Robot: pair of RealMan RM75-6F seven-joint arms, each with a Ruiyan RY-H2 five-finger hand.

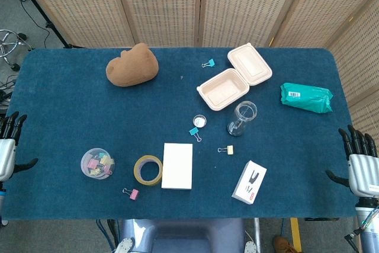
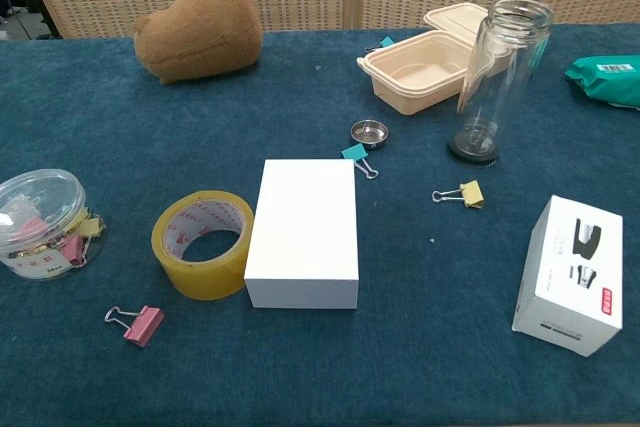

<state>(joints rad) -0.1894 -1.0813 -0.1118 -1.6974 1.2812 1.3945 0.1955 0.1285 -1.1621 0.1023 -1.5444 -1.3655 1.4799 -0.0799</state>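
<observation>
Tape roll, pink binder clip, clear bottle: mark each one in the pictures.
Tape roll (image 2: pixel 203 244), chest view, on the yellow outer band facing the camera.
Pink binder clip (image 2: pixel 143 325), chest view, on the pink body, not the wire handles.
Clear bottle (image 2: pixel 503 77), chest view, on the glass wall at mid-height.

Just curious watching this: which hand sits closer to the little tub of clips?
Left. The left hand hovers open at the table's left edge, near the tub of clips. The right hand waits at the opposite edge, far across.

Two robot hands, the left hand (image 1: pixel 7 146) and right hand (image 1: pixel 361 161), pair silver-grey metal palms with slim black fingers and black thumbs.
</observation>
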